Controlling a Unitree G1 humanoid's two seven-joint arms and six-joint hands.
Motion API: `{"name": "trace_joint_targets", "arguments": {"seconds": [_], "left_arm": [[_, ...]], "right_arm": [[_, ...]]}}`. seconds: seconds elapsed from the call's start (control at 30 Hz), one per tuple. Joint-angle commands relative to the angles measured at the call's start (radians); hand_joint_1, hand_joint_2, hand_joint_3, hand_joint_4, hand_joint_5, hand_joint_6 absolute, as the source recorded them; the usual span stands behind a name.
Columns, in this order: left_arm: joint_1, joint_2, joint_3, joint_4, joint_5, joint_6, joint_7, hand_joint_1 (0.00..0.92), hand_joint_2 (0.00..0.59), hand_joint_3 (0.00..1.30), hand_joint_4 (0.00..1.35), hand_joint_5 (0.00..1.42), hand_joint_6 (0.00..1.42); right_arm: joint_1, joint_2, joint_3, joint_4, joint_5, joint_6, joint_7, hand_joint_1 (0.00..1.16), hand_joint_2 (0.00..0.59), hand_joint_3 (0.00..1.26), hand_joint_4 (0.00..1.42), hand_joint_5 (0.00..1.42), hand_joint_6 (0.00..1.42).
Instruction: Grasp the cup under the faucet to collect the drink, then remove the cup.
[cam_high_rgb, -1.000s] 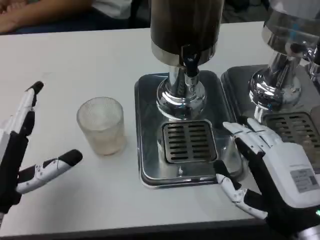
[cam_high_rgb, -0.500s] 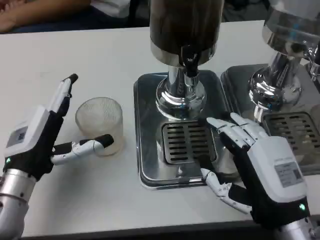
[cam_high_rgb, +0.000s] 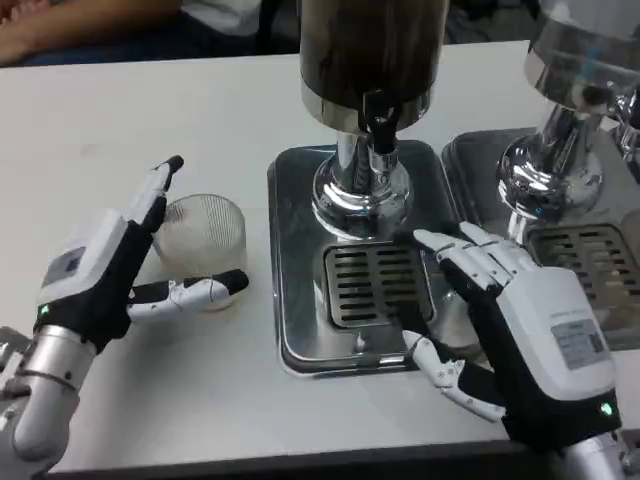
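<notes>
A clear ribbed cup (cam_high_rgb: 205, 235) stands upright on the white table, left of the drip tray (cam_high_rgb: 300, 250). My left hand (cam_high_rgb: 115, 265) is open around it: the fingers reach past its left side and the thumb lies along its front. I cannot tell whether they touch the glass. The dark drink dispenser (cam_high_rgb: 372, 50) stands at the back of the tray, its black faucet (cam_high_rgb: 380, 125) above the slotted grate (cam_high_rgb: 378, 283). My right hand (cam_high_rgb: 520, 320) hovers open over the tray's right edge, fingers spread toward the grate, holding nothing.
A second chrome dispenser (cam_high_rgb: 575, 110) with its own tray (cam_high_rgb: 590, 255) stands on the right, close behind my right hand. A person's arm (cam_high_rgb: 60, 20) rests at the far left edge of the table.
My left hand has moved right and forward from the table's left edge until its fingers and thumb bracket the cup. My right hand has shifted slightly left over the tray's edge.
</notes>
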Motion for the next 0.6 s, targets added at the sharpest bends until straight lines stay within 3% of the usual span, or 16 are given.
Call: {"name": "trace_joint_targets", "arguments": {"seconds": [0.03,0.47,0.6], "left_arm": [[-0.032,-0.014,0.002,0.027,-0.043,0.004,-0.049,0.296,0.033,0.04,0.05,0.31,0.32],[-0.060,-0.076,0.037,0.058,-0.198,0.005,-0.245,0.319,0.039,0.10,0.11,0.38,0.37],[-0.068,-0.084,0.030,0.056,-0.196,0.017,-0.255,0.368,0.049,0.14,0.15,0.42,0.41]], "right_arm": [[-0.009,-0.012,-0.005,-0.017,0.020,-0.007,0.004,0.33,0.478,0.28,0.29,0.19,0.23],[0.009,-0.017,-0.021,-0.050,0.055,0.004,0.028,0.33,0.477,0.29,0.31,0.21,0.23],[0.015,-0.015,-0.023,-0.057,0.058,0.005,0.028,0.34,0.473,0.29,0.31,0.21,0.23]]}}
